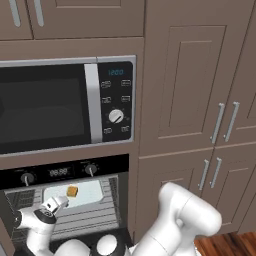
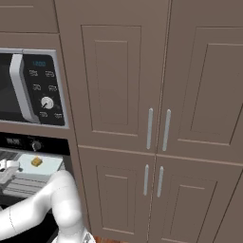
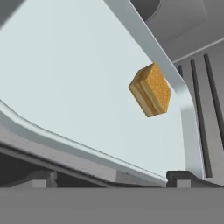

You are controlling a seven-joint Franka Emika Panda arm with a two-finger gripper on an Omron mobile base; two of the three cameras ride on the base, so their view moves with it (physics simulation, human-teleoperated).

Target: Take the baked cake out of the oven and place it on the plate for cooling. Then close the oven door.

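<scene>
a: looking at progress here. barely started, honestly. oven (image 1: 65, 200) standing open, cake (image 1: 72, 191) sitting on the pale baking tray (image 1: 92, 192) up on the rack (image 1: 80, 217), toward the tray's middle-back. not lifted, not even touched.

b: and the claw?

a: gripper (image 1: 54, 204) parked just at the tray's front-left edge, pointed in at the cake. spread wide, nothing between the fingertips (image 3: 179, 178) (just the tray rim and bare tray surface beyond them in the hand view). cake (image 3: 151, 89) well ahead of the tips and off to one side there, so more reaching needed before any squeeze.

b: plate anywhere?

a: can't spot one from these angles. just the microwave (image 1: 67, 105) above and cabinet doors (image 2: 156, 128) to the right. probably means driving or swinging somewhere once the cake's in hand, but guessing there.

b: so what's left?

a: pretty much everything: closing in on the cake, grabbing it, pulling it out past the tray rim, setting it on the plate, then shutting the oven door (door itself mostly hidden below the arm, can't tell much about it). seen from the right base view, same story: cake (image 2: 36, 162) still on the tray, untouched.
</scene>
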